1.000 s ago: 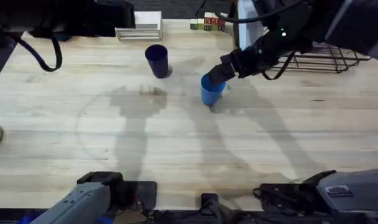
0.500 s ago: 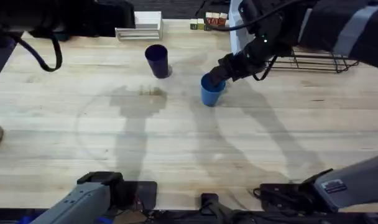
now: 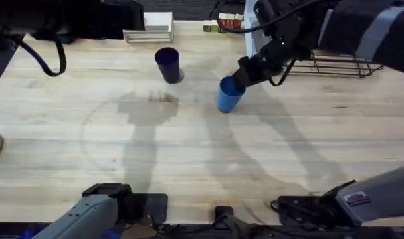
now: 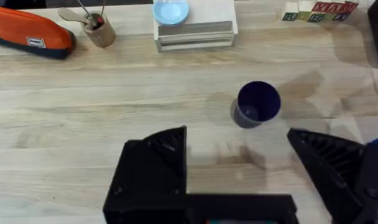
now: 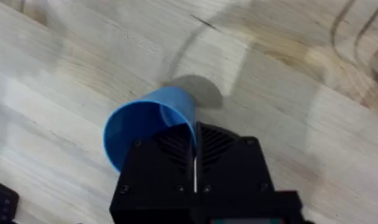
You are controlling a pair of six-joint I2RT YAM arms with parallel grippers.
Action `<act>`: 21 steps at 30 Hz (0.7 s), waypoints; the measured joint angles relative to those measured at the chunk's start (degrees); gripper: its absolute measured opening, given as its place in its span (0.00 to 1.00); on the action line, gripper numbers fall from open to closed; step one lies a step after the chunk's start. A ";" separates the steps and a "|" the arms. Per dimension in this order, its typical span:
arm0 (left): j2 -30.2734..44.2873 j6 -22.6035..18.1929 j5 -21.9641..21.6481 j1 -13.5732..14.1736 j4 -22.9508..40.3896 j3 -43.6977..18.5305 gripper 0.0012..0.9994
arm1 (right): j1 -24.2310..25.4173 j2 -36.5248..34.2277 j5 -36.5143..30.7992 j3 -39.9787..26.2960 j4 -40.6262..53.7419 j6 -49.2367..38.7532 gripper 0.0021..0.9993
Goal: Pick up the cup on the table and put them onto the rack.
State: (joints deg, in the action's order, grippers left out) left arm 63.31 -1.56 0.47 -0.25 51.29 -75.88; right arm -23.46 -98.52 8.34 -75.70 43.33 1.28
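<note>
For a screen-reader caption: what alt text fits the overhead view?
The right pincer grips the rim of a light blue cup, tilting it on the wooden table. A dark blue cup stands upright to its left, and the black wire rack sits at the far right.

Right pincer point(image 5: 195, 163) clamped shut, arm extended, left pincer point(image 4: 239, 180) spread wide

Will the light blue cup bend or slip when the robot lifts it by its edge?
The light blue cup looks like thin plastic, so it is probably light. The right gripper pinches one side of the rim, and the cup already leans, so it may swing or tilt more. Its wall looks smooth, so it could slip, but it seems unlikely to break.
</note>
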 joint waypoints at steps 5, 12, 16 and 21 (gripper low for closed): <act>0.00 0.00 0.00 0.00 0.00 0.00 0.99 | -0.01 -0.01 0.00 0.00 0.00 0.00 0.03; 0.00 0.00 0.00 0.00 0.00 0.00 0.99 | 0.00 0.00 -0.20 -2.26 3.00 0.00 0.03; 0.00 0.00 0.00 0.00 0.00 0.00 0.99 | 0.00 0.05 -0.22 -6.55 6.27 -0.10 0.03; 0.00 0.00 0.00 0.00 0.00 0.00 0.99 | 0.12 0.22 -0.22 -14.17 10.19 -1.17 0.03</act>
State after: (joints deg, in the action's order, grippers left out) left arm 63.31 -1.56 0.47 -0.25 51.29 -75.88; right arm -23.34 -98.30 8.12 -89.87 53.52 0.11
